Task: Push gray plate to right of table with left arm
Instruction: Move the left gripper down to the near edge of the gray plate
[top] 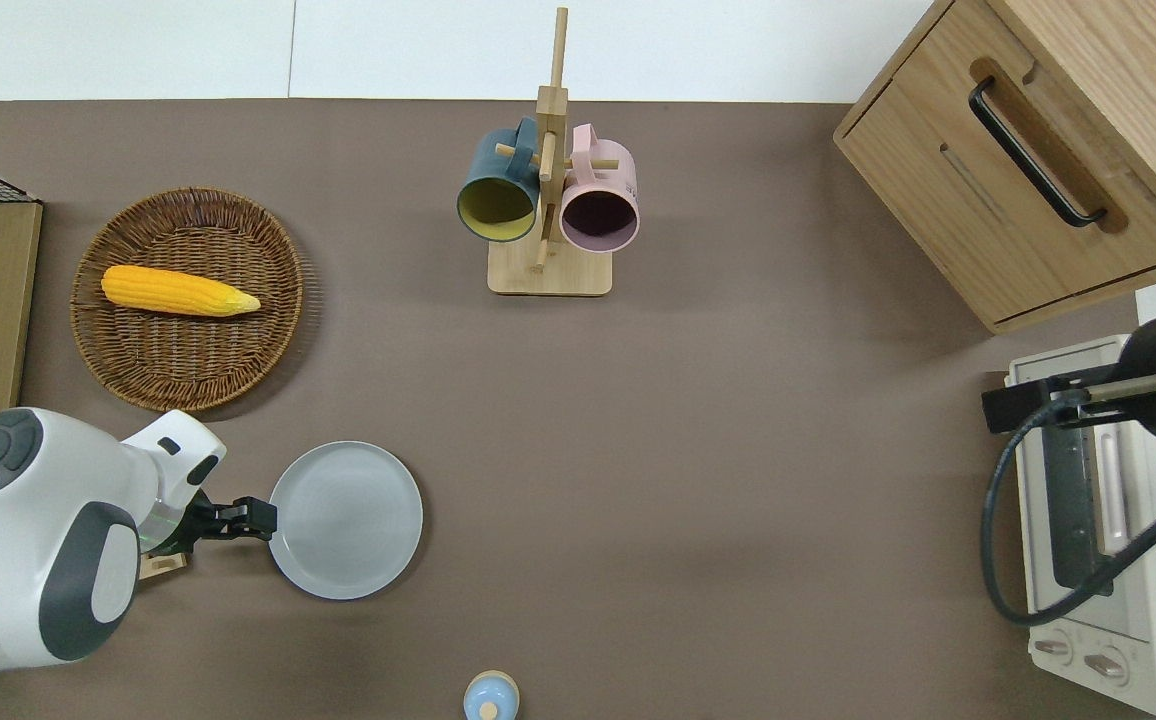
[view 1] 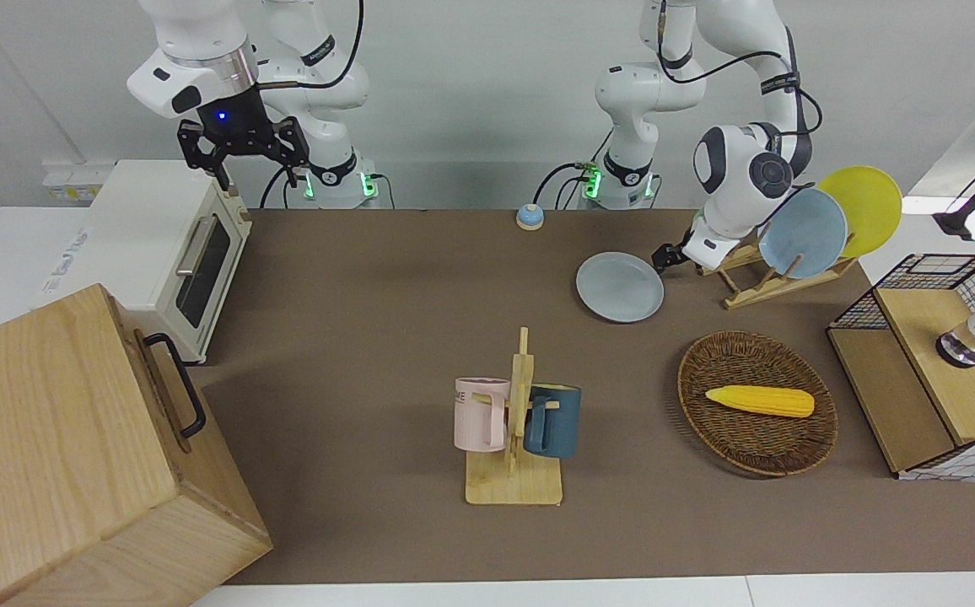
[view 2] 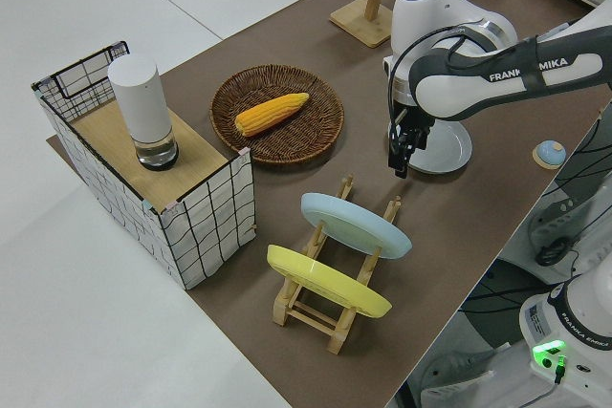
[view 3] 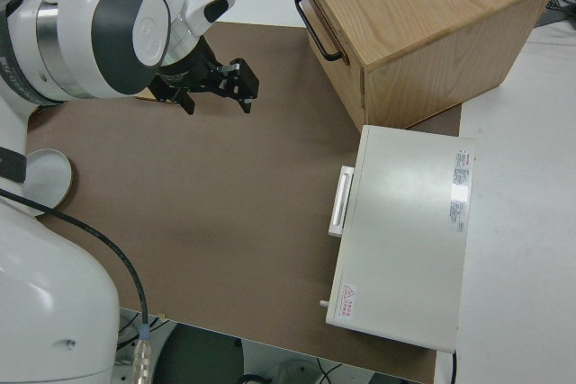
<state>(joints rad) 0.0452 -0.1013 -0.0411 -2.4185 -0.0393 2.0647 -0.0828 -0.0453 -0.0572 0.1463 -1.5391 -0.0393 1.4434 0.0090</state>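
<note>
The gray plate point(view 1: 620, 287) lies flat on the brown table point(view 1: 369, 337), toward the left arm's end; it also shows in the overhead view point(top: 346, 520) and the left side view point(view 2: 448, 147). My left gripper point(view 1: 663, 257) is open and empty, low at the table. It is right at the plate's rim on the side toward the left arm's end, as the overhead view point(top: 260, 518) and left side view point(view 2: 400, 161) show. My right gripper point(view 1: 243, 156) is open and empty; that arm is parked.
A wooden dish rack point(view 1: 757, 282) holding a brighter blue plate point(view 1: 804, 232) and a yellow plate point(view 1: 863, 206) stands beside the left gripper. A wicker basket point(view 1: 711, 371) with corn, a mug rack point(view 1: 517, 438), a small bell point(view 1: 530, 217), a toaster oven point(view 1: 167, 244) and a wooden cabinet point(view 1: 74, 455) stand around.
</note>
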